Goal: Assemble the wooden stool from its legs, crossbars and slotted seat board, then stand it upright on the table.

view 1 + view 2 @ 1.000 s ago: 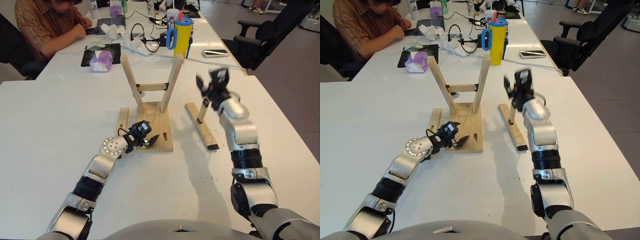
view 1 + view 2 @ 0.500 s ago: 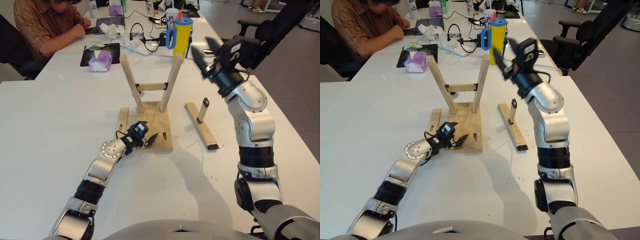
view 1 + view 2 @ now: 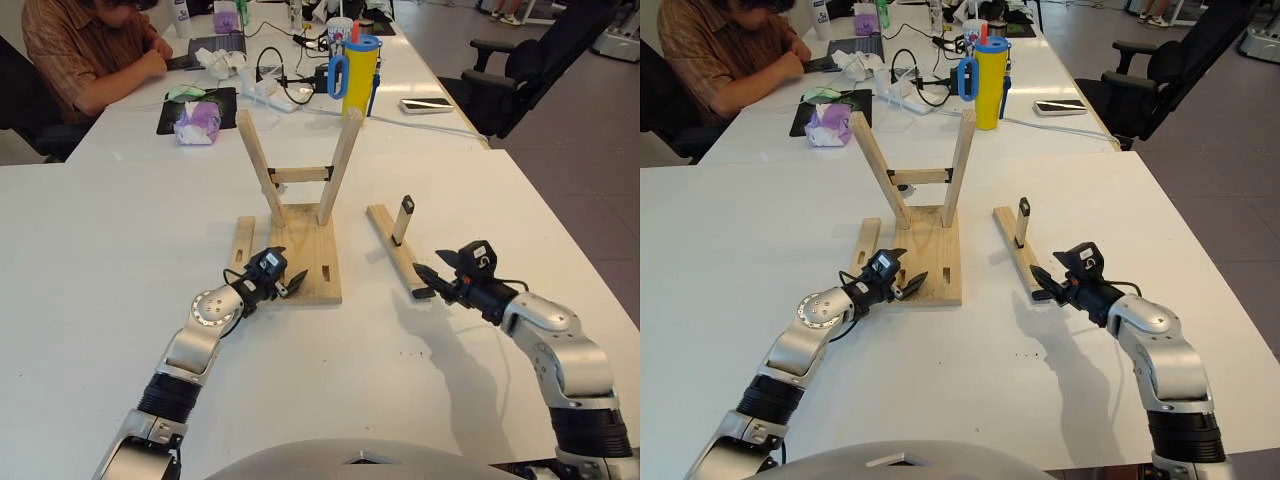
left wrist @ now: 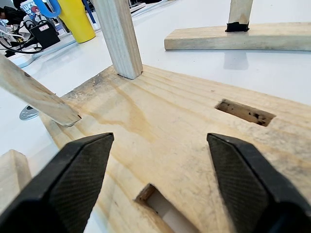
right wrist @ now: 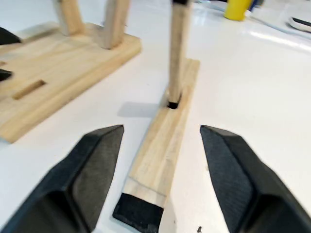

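While the slotted seat board (image 3: 312,250) carries two legs (image 3: 260,165), the left tool (image 4: 158,141), fingers apart, sits at its near edge. The right tool (image 5: 162,131), likewise apart, straddles the loose leg (image 3: 396,258) right of the board. Likely next: clamp, lift, slot it.

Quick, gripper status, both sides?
Left gripper: open, empty, over the seat board.
Right gripper: open, empty, at the loose leg's end.

Left wrist view cuts off the leg (image 4: 118,36), perhaps also the slot (image 4: 156,204).
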You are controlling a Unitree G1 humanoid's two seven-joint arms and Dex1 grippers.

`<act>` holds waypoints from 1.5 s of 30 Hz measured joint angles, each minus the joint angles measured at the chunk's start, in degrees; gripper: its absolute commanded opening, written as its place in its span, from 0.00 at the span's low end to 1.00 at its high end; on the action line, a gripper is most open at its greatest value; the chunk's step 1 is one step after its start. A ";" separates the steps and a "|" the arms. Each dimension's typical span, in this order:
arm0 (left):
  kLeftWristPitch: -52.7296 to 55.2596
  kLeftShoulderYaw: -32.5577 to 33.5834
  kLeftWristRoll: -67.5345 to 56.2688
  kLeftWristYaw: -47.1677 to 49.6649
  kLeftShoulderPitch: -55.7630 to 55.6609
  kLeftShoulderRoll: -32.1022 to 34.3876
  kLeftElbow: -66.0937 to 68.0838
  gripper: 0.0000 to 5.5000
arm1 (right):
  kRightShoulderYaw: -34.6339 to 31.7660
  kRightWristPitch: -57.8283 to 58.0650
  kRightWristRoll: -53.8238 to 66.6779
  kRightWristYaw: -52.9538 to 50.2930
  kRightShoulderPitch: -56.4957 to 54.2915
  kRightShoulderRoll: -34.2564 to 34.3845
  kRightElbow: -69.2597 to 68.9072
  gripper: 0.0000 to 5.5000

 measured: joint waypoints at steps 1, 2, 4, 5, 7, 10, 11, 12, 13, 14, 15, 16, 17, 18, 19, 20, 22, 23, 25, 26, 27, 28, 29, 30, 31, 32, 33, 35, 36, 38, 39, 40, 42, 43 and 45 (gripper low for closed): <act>0.22 -0.08 0.01 0.00 0.03 0.00 -0.23 0.65 | 0.98 0.52 -0.86 -1.09 -0.62 1.05 0.94 0.66; 0.30 -0.07 0.02 0.00 0.05 0.00 -0.34 0.65 | 2.12 1.28 -1.64 -2.22 -1.53 1.78 1.91 0.68; 0.27 -0.02 -0.05 0.00 -0.02 -0.12 -0.66 0.65 | 3.60 2.52 -2.16 -3.68 -3.52 3.14 3.64 0.68; 0.25 0.03 -0.25 -0.08 -0.04 -0.23 -0.76 0.65 | 3.97 3.18 -2.64 -4.49 -4.57 3.86 4.42 0.68; 0.32 0.43 -1.28 -0.43 -0.06 -0.51 -0.84 0.65 | 4.34 3.80 -3.38 -5.75 -6.08 4.61 6.03 0.68; 0.41 0.64 -1.74 -0.84 -0.15 -0.95 -0.88 0.65 | 4.96 5.38 -5.83 -8.25 -8.12 4.89 8.83 0.68; 0.41 0.37 -1.64 -0.91 -0.15 -1.00 -0.81 0.65 | 5.07 5.82 -6.10 -8.87 -8.47 4.93 9.58 0.65; 0.41 -0.03 -1.45 -0.92 -0.15 -1.03 -0.76 0.65 | 5.17 6.55 -6.20 -9.31 -8.72 5.08 10.23 0.63; 0.42 -0.34 -1.16 -0.94 -0.15 -1.27 -0.73 0.65 | 5.27 7.17 -6.28 -9.47 -8.72 5.31 10.52 0.60; 0.46 -0.53 -1.16 -0.92 -0.15 -1.49 -0.75 0.65 | 5.43 7.73 -6.28 -9.49 -8.73 5.47 10.55 0.57; 0.57 -0.55 -1.16 -0.87 -0.15 -1.75 -0.80 0.65 | 5.71 8.52 -6.26 -9.41 -8.73 5.52 10.52 0.54; 0.75 -0.54 -1.18 -0.85 -0.15 -1.96 -0.86 0.65 | 5.89 8.96 -6.08 -9.26 -8.80 5.58 10.36 0.51; 1.05 -0.54 -1.22 -0.84 -0.15 -2.30 -0.97 0.65 | 6.19 9.57 -5.99 -9.05 -9.08 5.58 10.20 0.47; 1.30 -0.57 -1.23 -0.83 -0.15 -2.54 -1.08 0.65 | 6.47 9.98 -5.95 -8.84 -9.36 5.60 10.16 0.45; 1.42 -0.59 -1.23 -0.83 -0.15 -2.61 -1.13 0.65 | 6.57 10.24 -5.95 -8.66 -9.53 5.60 10.16 0.42; 1.48 -0.62 -1.19 -0.80 -0.15 -2.64 -1.13 0.65 | 6.68 10.53 -5.94 -8.42 -9.72 5.59 10.17 0.40; 1.49 -0.59 -1.11 -0.62 -0.15 -2.65 -1.17 0.65 | 6.83 10.82 -5.94 -7.94 -10.07 5.59 10.29 0.37; 1.49 -0.46 -1.13 -0.39 -0.18 -2.67 -1.31 0.65 | 6.81 10.83 -5.90 -7.81 -10.18 5.60 10.46 0.37; 1.62 0.60 -2.04 -0.15 -0.47 -3.08 -2.16 0.65 | 6.24 10.77 -5.45 -7.90 -10.33 6.21 10.85 0.37; 2.03 1.86 -3.70 0.09 -1.03 -3.86 -3.20 0.65 | 4.64 10.65 -4.57 -8.23 -10.51 7.62 11.66 0.37; 2.54 2.64 -5.02 0.14 -1.56 -4.41 -4.09 0.65 | 3.04 10.21 -3.40 -9.09 -10.64 9.03 12.42 0.37; 3.23 3.72 -7.04 0.06 -2.64 -5.16 -5.79 0.65 | 0.70 8.77 -2.37 -10.39 -10.82 11.20 12.97 0.37; 3.92 4.59 -8.78 -0.14 -3.72 -5.55 -7.64 0.65 | -1.74 7.07 -0.59 -11.38 -11.71 12.79 13.03 0.37; 4.75 5.28 -10.34 -0.41 -4.27 -5.89 -8.75 0.65 | -3.48 5.82 0.59 -11.82 -12.64 13.63 12.96 0.37; 6.39 6.37 -12.71 -1.01 -4.73 -6.12 -10.26 0.65 | -6.00 3.87 2.49 -12.12 -14.11 14.69 12.58 0.37; 8.44 7.76 -15.68 -1.99 -4.95 -6.06 -11.73 0.68 | -8.50 1.99 4.75 -12.38 -15.95 15.64 11.73 0.37; 10.24 8.90 -18.38 -3.17 -4.95 -5.69 -12.71 0.69 | -10.29 1.09 6.88 -12.37 -17.34 16.15 10.91 0.37; 14.40 11.26 -23.93 -5.81 -4.92 -4.42 -14.27 0.73 | -13.01 0.79 12.27 -11.66 -20.18 16.84 9.32 0.37; 16.28 12.32 -26.70 -6.99 -4.91 -3.91 -14.97 0.77 | -13.83 1.38 14.80 -11.11 -21.16 17.16 8.64 0.37; 21.15 15.07 -34.04 -9.03 -4.95 -3.34 -16.90 0.82 | -15.01 4.30 21.72 -9.71 -23.41 17.77 7.44 0.37; 23.39 16.39 -37.57 -9.33 -5.12 -3.34 -17.44 0.84 | -15.40 5.66 24.61 -9.33 -24.26 17.86 6.97 0.37; 26.01 18.19 -41.84 -9.41 -5.63 -3.32 -17.74 0.88 | -15.96 7.49 27.94 -8.99 -25.00 17.82 5.95 0.37; 30.43 21.93 -48.92 -8.94 -7.54 -3.16 -17.67 0.93 | -16.87 10.82 34.38 -8.25 -25.27 17.65 4.19 0.37; 33.01 24.37 -54.20 -8.25 -9.13 -3.05 -17.51 0.96 | -17.16 13.37 38.04 -7.09 -25.25 17.11 3.37 0.37; 36.86 27.17 -62.06 -6.55 -11.12 -2.96 -17.53 0.98 | -16.35 19.26 44.45 -3.43 -25.13 14.22 2.70 0.37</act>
